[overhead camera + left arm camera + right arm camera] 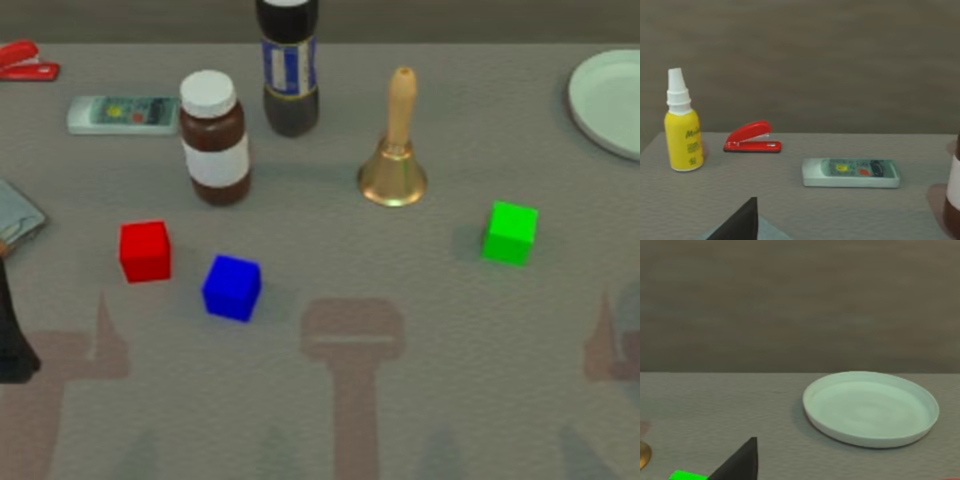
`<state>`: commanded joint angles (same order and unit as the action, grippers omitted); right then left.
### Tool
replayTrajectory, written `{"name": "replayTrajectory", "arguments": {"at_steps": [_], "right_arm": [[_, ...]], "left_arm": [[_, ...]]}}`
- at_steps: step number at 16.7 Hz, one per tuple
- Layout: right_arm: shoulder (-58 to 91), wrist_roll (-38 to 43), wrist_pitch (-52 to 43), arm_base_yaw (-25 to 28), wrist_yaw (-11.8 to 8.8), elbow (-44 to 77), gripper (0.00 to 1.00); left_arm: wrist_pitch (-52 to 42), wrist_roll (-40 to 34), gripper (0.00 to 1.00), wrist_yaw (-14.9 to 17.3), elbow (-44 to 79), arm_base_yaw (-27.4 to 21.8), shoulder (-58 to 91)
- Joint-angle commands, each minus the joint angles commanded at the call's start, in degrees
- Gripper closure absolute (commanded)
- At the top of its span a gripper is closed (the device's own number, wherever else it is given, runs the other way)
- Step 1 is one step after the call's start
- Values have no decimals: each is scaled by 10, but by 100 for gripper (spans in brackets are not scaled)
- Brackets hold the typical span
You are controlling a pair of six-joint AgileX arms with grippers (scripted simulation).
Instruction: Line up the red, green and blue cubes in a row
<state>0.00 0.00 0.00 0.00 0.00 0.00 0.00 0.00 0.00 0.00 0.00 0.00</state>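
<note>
Three cubes lie apart on the table in the top view. The red cube (145, 250) is at the left, and the blue cube (232, 288) sits just right of it and a little nearer the front. Far off to the right lies the green cube (510, 233), whose top edge (684, 475) also shows in the right wrist view. My left arm (12, 340) is parked at the left edge, left of the red cube. My right arm is out of the top view; a dark part of its gripper (742, 465) shows beside the green cube. Nothing is held.
Behind the cubes stand a brown jar (214, 140), a dark bottle (290, 65) and a brass bell (394, 150). A remote (122, 114), a red stapler (25, 62) and a yellow bottle (683, 131) are at the back left. A pale plate (610, 100) lies at the back right.
</note>
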Motion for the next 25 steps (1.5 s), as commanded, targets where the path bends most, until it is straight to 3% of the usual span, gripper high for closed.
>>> {"name": "replayTrajectory", "arguments": {"at_steps": [4,9,25], "right_arm": [[0,0,0,0,0,0,0],[0,0,0,0,0,0,0],[0,0,0,0,0,0,0]], "left_arm": [[-10,-4,0,-1,17,-2,17],[-94,-31,0,-2,148,-18,168],[-590,-171,0,5,827,-113,1064]]}}
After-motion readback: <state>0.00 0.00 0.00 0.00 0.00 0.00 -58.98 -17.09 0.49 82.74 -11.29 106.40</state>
